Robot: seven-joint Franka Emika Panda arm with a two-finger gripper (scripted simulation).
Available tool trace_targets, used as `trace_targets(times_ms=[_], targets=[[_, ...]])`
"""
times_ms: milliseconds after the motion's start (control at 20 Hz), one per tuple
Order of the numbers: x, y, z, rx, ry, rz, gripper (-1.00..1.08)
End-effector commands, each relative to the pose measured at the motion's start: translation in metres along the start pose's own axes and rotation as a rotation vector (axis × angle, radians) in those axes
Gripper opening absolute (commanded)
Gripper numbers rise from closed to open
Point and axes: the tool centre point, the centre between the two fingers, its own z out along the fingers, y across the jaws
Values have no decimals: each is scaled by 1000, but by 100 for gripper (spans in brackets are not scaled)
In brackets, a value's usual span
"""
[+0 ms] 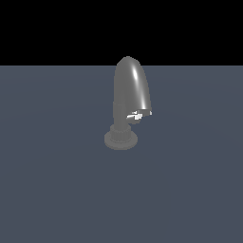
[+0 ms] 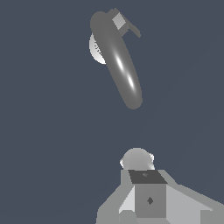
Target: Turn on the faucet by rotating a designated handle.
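Slate-blue bench (image 1: pixel 52 190) under black backdrop, bare but for one dark grey glossy metal faucet (image 1: pixel 130 90) with bullet-shaped hood, standing upright mid-surface on its ribbed round base. Small pale silver-white blocky handle (image 1: pixel 136 115) juts from beneath the hood's lip, toward the exterior view's right, reachable from that side. Pincer (image 2: pixel 146 192) well apart from faucet; cannot tell its opening. Approach not yet made.

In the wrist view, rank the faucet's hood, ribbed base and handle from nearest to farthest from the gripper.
1. Hood: its rounded end points toward the gripper.
2. Ribbed base and handle: both at the hood's far end, on opposite sides of it; too close to call.
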Motion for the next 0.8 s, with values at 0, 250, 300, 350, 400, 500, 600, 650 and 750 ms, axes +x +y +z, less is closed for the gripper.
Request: trace_targets(times_ms=[0,250,300,350,400,500,600,650,750], targets=[[12,-4,0,12,-43,33,-100],[38,-10,1,38,-131,98,-100],[43,-11,1,43,-148,111,-100],[48,-12,2,48,-166,125,-100],[53,-13,2,53,-184,138,-100],[64,-14,4,64,-220,165,-100],[74,-16,6,74,-256,192,-100],[80,-16,7,79,-274,206,-100],[90,-17,9,90,-310,233,-100]])
